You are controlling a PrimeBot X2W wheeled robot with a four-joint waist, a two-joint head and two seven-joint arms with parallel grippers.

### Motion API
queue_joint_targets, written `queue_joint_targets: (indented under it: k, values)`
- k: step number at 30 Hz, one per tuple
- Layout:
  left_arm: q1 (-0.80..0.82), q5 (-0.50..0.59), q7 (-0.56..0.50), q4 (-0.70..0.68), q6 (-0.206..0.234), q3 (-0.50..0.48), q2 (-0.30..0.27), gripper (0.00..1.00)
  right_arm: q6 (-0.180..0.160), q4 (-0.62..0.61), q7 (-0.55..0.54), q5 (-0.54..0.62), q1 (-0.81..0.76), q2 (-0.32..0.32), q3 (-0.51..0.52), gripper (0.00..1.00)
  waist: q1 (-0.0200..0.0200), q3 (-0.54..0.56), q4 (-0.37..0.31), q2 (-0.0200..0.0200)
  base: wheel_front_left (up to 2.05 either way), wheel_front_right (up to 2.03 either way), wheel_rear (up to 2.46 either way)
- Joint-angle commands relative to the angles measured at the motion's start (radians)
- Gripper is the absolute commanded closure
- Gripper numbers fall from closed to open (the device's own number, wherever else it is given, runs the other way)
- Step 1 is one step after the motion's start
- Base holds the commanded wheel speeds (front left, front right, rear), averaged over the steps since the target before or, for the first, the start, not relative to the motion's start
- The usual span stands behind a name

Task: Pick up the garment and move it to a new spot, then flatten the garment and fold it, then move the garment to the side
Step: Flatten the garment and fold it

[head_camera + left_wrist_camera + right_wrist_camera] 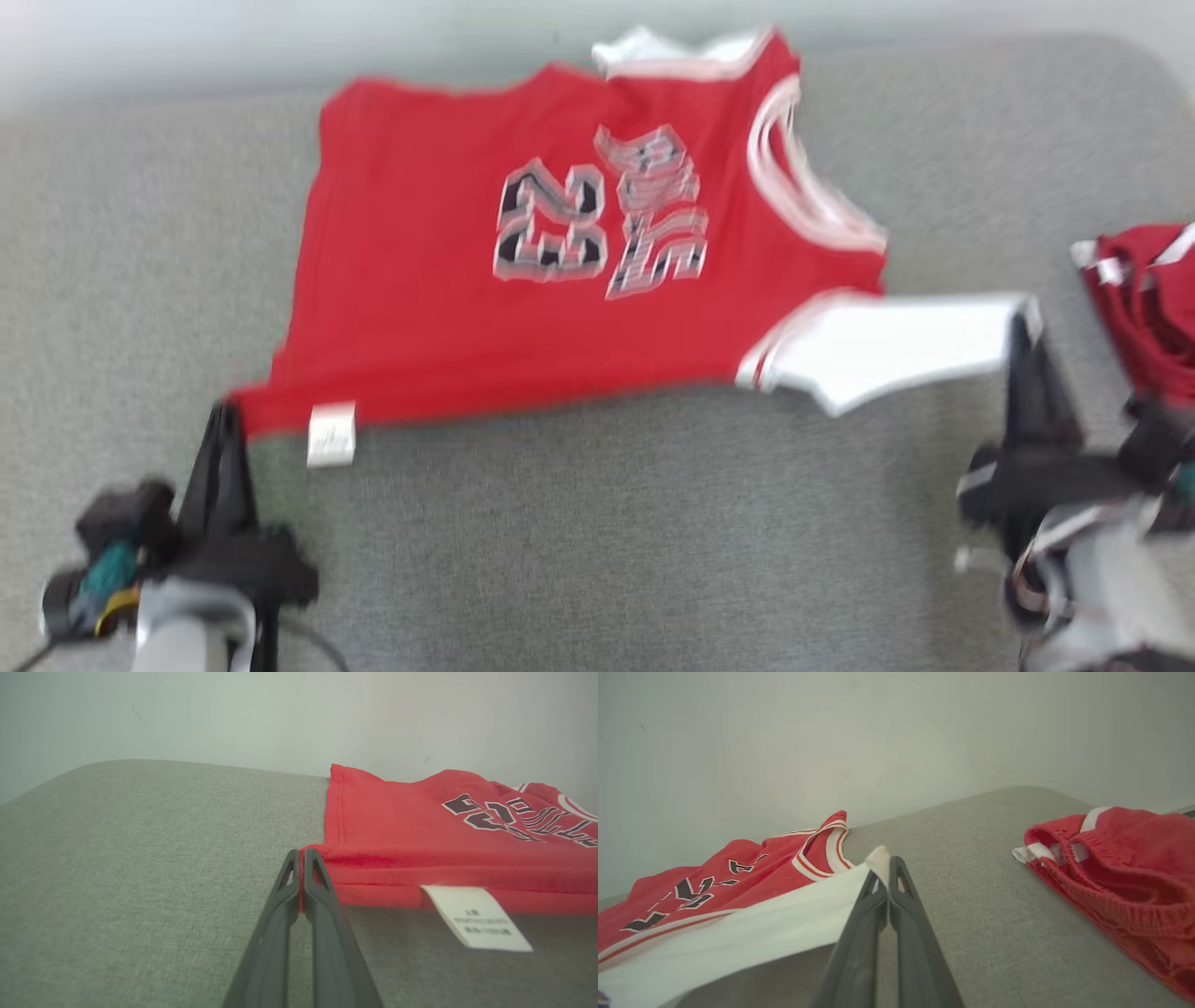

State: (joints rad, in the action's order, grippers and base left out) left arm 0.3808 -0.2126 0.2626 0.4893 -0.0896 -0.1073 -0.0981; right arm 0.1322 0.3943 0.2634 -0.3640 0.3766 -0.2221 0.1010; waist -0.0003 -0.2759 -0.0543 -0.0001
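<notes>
The jersey (420, 280) lies spread, print up, on the grey surface (607, 541), stretching away ahead of both tools. The left tool (301, 854) is pinched together on the red hem corner, with the white label (476, 917) just to its right. The right tool (889, 861) is clamped on the end of the white shoulder panel. Judging by this, the move to a new spot is done and flattening is nearly so; the fold and the shift to the side are left. Bare surface lies behind both tools and left of the left one. Red shorts (1125, 868) sit near the right tool's right, limiting room there. The jersey's far edge seems to lie at the surface's back edge.
</notes>
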Motion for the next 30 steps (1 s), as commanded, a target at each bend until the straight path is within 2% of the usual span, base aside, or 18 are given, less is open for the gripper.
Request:
queue_joint_targets:
  k: [1, 12, 21, 30]
  values:
    - [-0.044, 0.002, 0.003, 0.007, -0.002, -0.038, -0.005, 1.00, -0.003, 0.005, 0.001, -0.003, -0.051, 0.010, 0.009, 1.00, 0.0003, 0.090, -0.027, 0.0001, 0.00, 0.00, 0.00]
    - [-0.305, 0.029, 0.003, 0.006, -0.033, -0.080, 0.037, 1.00, -0.004, 0.059, 0.001, 0.034, -0.293, 0.056, -0.045, 1.00, 0.0003, 0.256, -0.045, 0.0001, 0.00, 0.00, 0.00]
    - [-0.446, 0.024, 0.003, 0.017, -0.038, -0.060, 0.045, 1.00, -0.004, 0.077, 0.001, 0.034, -0.412, 0.083, -0.024, 1.00, 0.0003, 0.327, -0.044, 0.0001, 0.00, 0.00, 0.00]
    - [-0.526, -0.047, 0.003, 0.039, -0.039, -0.028, 0.045, 1.00, -0.003, 0.124, 0.001, 0.057, -0.485, 0.088, -0.035, 1.00, 0.0003, 0.359, -0.044, 0.0001, 0.00, 0.00, 0.00]
